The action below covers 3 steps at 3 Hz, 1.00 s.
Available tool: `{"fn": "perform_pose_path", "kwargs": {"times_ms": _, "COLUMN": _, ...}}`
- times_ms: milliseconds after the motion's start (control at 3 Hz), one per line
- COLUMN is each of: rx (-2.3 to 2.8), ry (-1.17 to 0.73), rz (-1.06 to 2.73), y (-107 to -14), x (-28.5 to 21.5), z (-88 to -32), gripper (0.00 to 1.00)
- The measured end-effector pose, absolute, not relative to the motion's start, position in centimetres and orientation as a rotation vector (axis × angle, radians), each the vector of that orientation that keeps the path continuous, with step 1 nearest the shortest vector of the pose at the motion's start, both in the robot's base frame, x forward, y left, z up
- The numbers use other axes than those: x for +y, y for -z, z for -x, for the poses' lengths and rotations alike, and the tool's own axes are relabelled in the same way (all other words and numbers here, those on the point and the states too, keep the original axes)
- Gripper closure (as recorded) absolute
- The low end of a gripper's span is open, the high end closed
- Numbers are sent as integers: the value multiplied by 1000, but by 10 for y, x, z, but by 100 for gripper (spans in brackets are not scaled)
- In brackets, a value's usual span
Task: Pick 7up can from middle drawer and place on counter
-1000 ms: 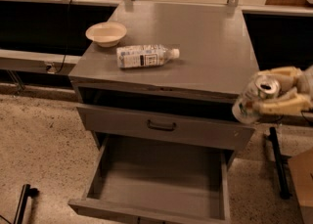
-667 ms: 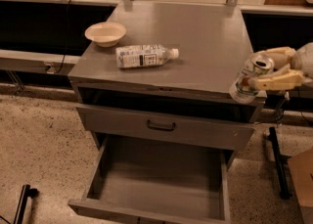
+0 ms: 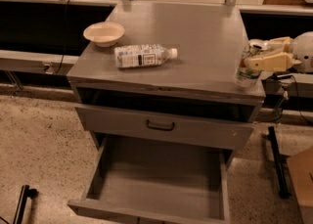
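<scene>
The 7up can (image 3: 246, 70), pale silver and green with a shiny top, is upright at the right front corner of the grey counter (image 3: 195, 30). My gripper (image 3: 252, 55) reaches in from the right edge of the camera view and is shut on the can, with one cream finger (image 3: 269, 62) across its front. I cannot tell whether the can's base touches the counter. The middle drawer (image 3: 161, 184) is pulled open below, and its flat floor is bare.
A clear plastic bottle with a white label (image 3: 144, 55) lies on its side on the counter's left half. A cream bowl (image 3: 103, 33) stands behind it. A shut grey drawer front with a dark handle (image 3: 160, 125) sits above the open drawer. Dark stand legs (image 3: 276, 162) stand at right.
My gripper has carried the can mainly forward, from beside the cabinet's right side to the counter's right front corner.
</scene>
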<state>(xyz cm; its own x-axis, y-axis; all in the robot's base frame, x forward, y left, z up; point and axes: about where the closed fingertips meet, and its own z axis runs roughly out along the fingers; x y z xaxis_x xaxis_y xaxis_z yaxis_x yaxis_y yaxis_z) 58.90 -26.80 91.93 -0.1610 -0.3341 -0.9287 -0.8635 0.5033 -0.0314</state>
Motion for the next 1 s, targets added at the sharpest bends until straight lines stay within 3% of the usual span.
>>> {"fn": "perform_pose_path", "kwargs": {"times_ms": 333, "rx": 1762, "ry": -587, "rz": 875, "y": -911, "x": -275, "z": -607, "gripper": 100}}
{"fn": "perform_pose_path", "kwargs": {"times_ms": 1000, "rx": 1589, "ry": -503, "rz": 955, "y": -917, "x": -258, "z": -618, "gripper": 59}}
